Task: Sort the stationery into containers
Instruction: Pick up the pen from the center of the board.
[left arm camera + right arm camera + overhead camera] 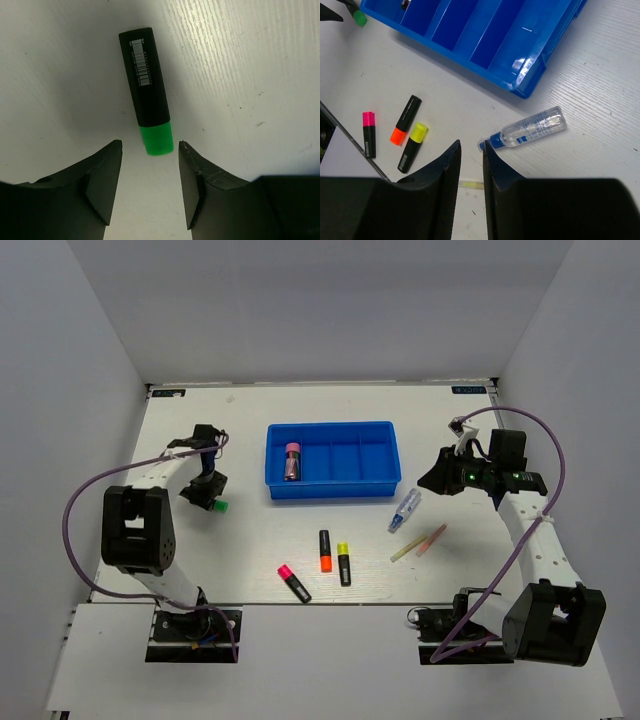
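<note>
Though overhead view obscures it, wrist shows left hand (150, 146) apart, green-capped highlighter (145, 80) loose; right hand (471, 145) ajar.

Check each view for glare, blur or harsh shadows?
Top external: even soft light, everything sharp, only faint shadows. Left wrist: green-capped highlighter crisp, barcode legible; left gripper dark, little detail. Right wrist: small glare spots on the blue tray; right gripper nearly black.

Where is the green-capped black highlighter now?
The highlighter lies, in the top view, on the white table left of the blue plastic tray, before the left gripper's open jaws.
</note>
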